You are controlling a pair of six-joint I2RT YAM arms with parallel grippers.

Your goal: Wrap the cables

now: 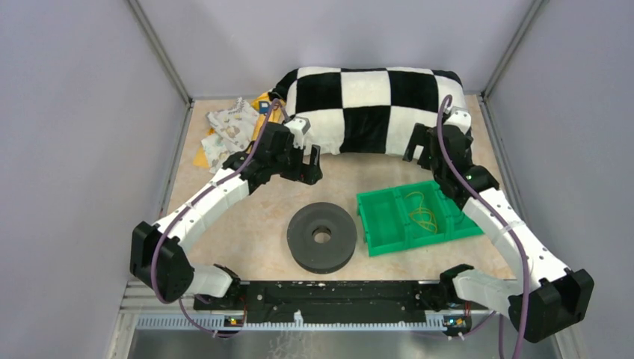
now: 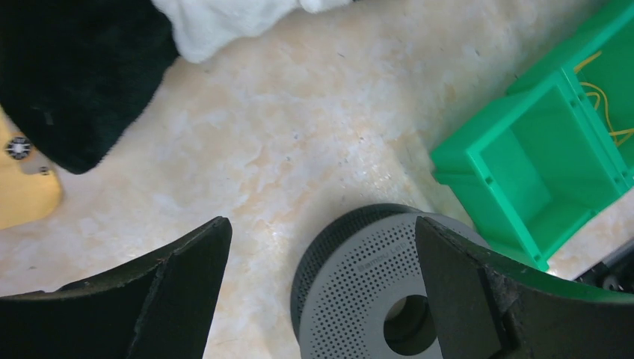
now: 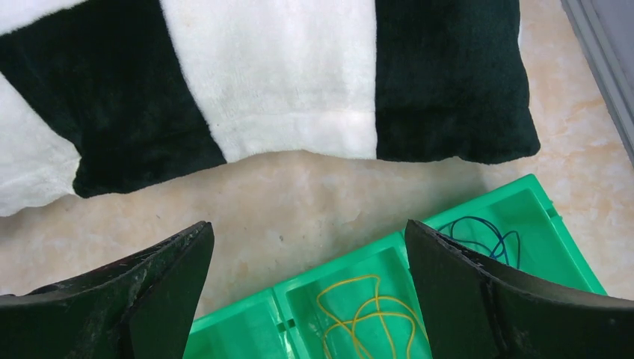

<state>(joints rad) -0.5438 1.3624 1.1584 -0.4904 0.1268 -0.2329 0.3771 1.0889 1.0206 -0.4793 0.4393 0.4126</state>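
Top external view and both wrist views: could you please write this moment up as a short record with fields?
spool: lies flat on the table, centre hole up
green tray: right of the spool, apart from it
dark blue wire: loose loops in one tray compartment
yellow strands: loops in the neighbouring compartment
checkered pillow: at the far side
left gripper: open, empty, just beyond the spool
right gripper: open, empty, between pillow and tray

Black spool [image 1: 302, 238] (green tray [image 1: 380, 218], checked pillow [image 1: 359, 105]).
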